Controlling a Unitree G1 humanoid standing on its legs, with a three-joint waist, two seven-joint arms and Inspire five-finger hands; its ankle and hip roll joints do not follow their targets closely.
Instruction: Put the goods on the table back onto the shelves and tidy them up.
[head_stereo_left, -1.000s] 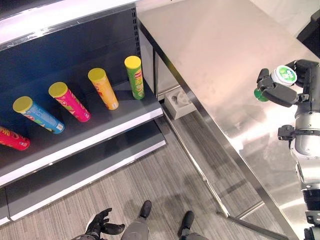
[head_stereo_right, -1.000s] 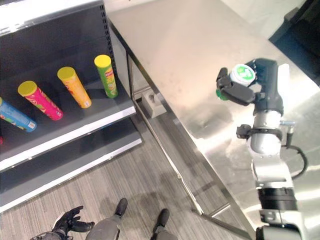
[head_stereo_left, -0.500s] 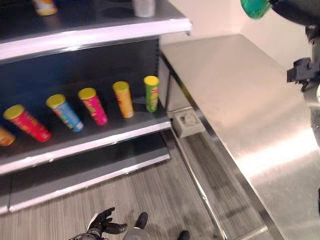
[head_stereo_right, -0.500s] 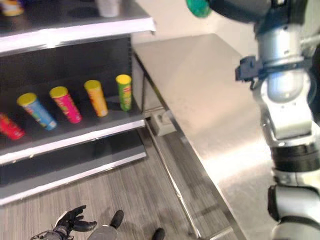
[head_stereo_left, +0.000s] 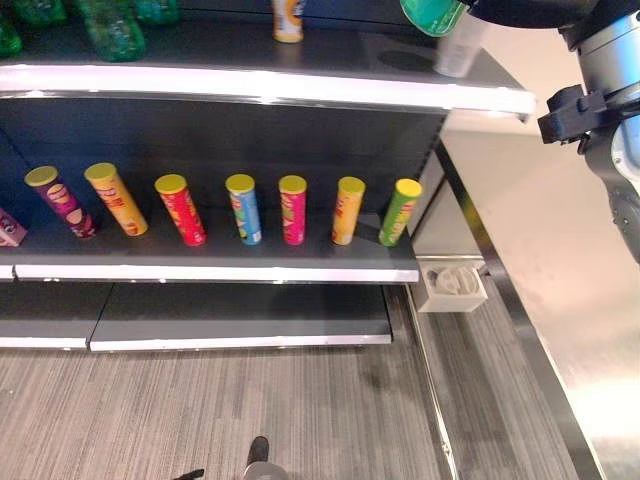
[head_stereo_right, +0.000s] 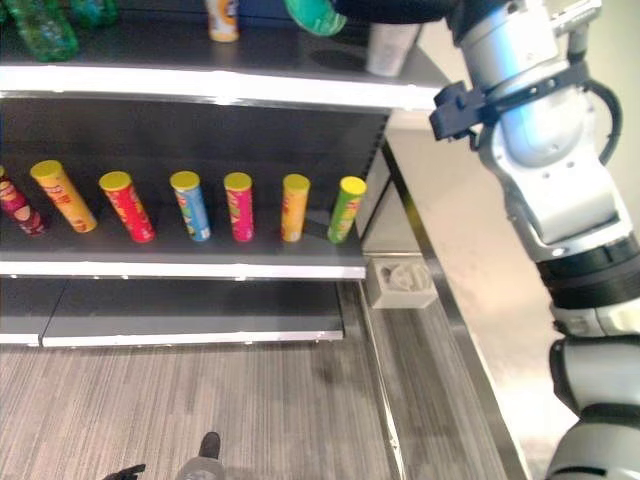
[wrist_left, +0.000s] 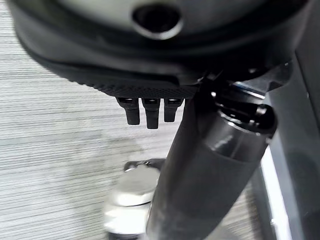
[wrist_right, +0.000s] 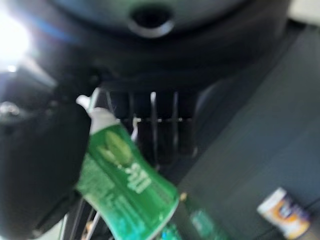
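Observation:
My right hand (head_stereo_left: 520, 8) is raised at the height of the upper shelf (head_stereo_left: 300, 85), near its right end. It is shut on a green bottle (wrist_right: 125, 190) with a white cap; the fingers (wrist_right: 150, 125) curl round it in the right wrist view. The bottle's green end (head_stereo_right: 314, 14) sticks out left of the hand, over the shelf board. On that shelf stand green bottles (head_stereo_left: 110, 25) at the left, an orange-and-white can (head_stereo_left: 288, 18) and a white cup (head_stereo_left: 458, 50). My left hand (wrist_left: 146, 112) hangs low above the floor, fingers relaxed and holding nothing.
Several coloured chip tubes (head_stereo_left: 243, 208) stand in a row on the middle shelf (head_stereo_left: 220, 270). The bare steel table (head_stereo_left: 560, 260) runs along the right. A white box (head_stereo_left: 452, 285) lies on the floor between the shelf and the table.
The camera has swung from the table to the shelves. My right hand has lifted the green bottle from above the table up to the upper shelf.

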